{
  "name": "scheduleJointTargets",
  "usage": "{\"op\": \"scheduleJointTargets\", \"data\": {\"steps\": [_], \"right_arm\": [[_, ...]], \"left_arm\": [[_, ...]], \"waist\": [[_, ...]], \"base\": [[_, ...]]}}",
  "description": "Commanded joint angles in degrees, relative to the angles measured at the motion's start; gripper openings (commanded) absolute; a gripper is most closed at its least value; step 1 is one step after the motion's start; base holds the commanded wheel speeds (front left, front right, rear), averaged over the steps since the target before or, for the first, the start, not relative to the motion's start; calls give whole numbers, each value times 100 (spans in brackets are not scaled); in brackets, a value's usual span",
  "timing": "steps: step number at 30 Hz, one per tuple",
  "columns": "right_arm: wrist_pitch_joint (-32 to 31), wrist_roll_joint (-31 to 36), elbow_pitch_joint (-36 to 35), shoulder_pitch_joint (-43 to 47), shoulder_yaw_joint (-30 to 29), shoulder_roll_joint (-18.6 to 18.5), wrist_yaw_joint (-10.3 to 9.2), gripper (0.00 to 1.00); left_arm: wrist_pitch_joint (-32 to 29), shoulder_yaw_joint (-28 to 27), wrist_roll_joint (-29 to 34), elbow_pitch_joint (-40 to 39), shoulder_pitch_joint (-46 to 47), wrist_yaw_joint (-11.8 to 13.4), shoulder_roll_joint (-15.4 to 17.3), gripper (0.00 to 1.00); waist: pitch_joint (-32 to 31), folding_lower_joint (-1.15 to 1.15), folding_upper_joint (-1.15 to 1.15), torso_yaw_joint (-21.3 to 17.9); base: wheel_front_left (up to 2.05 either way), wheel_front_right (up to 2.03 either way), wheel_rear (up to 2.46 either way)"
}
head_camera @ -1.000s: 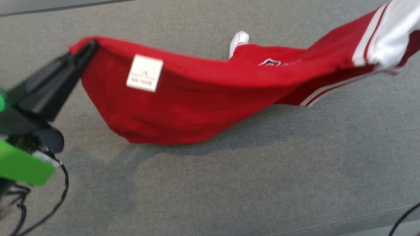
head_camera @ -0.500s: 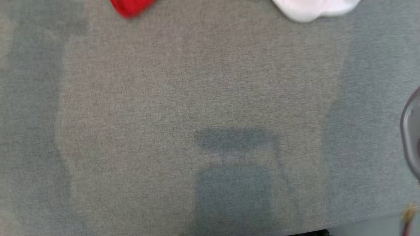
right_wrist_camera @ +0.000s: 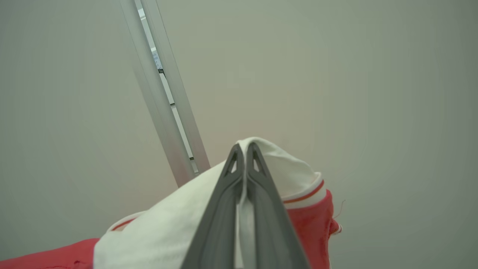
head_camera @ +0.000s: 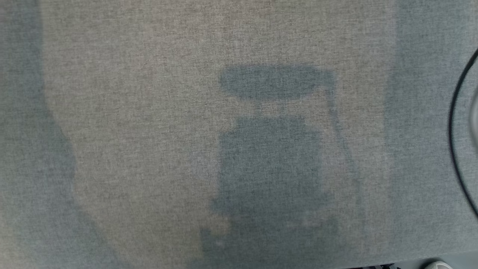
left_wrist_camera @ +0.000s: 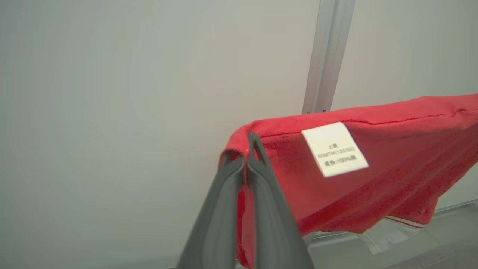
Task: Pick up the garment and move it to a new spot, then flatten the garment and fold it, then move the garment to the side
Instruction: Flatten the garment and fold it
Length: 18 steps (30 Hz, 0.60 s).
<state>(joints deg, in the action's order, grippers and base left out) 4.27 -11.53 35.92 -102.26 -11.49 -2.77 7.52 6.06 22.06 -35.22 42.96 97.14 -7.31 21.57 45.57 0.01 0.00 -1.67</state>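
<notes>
We hold the garment [left_wrist_camera: 392, 186] up off the table [head_camera: 149, 112], left end effector [left_wrist_camera: 244, 149] clamped on its red corner, right end effector [right_wrist_camera: 244, 147] clamped on its white part, so setting down, flattening, folding and moving aside are all left

The left tool [left_wrist_camera: 241, 149] and right tool [right_wrist_camera: 244, 146] have long, tapering dark-grey fingers.

Looks down on a grey cloth surface [head_camera: 130, 112]. Carries a dark blocky shadow [head_camera: 269, 168] in the middle, softer ones at both sides. Thin black cable [head_camera: 452, 130] curving at the right edge.
</notes>
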Motion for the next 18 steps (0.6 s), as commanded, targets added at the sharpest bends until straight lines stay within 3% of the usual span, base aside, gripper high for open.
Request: {"op": "scheduleJointTargets", "data": {"steps": [1,5,9,13,14,18], "right_arm": [[93,-179,88,436,209,-34,-6,0],[148,-648,-62,1469,968,-271,-4,0],[9,-1197,-650,2703,1665,-777,-4,0],[-315,-1714,-1344,4315,2045,-1242,-4,0],[-315,-1714,-1344,4315,2045,-1242,-4,0],[-673,-2166,-2154,6029,2039,-1514,-4,0]], "left_arm": [[61,341,-137,58,-394,-25,85,0],[116,1168,-736,-239,-1091,-13,525,0],[144,1870,-1342,-906,-1828,-13,1204,0],[144,2543,-1846,-1643,-2960,-14,1826,0],[144,2543,-1846,-1643,-2960,-14,1826,0],[435,2907,-2077,-2186,-4168,14,2233,0]], "waist": [[-14,-1,0,-49],[-205,-1,0,-108],[-496,-1,0,-159],[-1170,-1,0,-178],[-1170,-1,0,-178],[-1917,-1,0,-171]], "base": [[0,0,0],[0,0,0],[0,0,0],[0,0,0],[0,0,0],[0,0,0]]}}
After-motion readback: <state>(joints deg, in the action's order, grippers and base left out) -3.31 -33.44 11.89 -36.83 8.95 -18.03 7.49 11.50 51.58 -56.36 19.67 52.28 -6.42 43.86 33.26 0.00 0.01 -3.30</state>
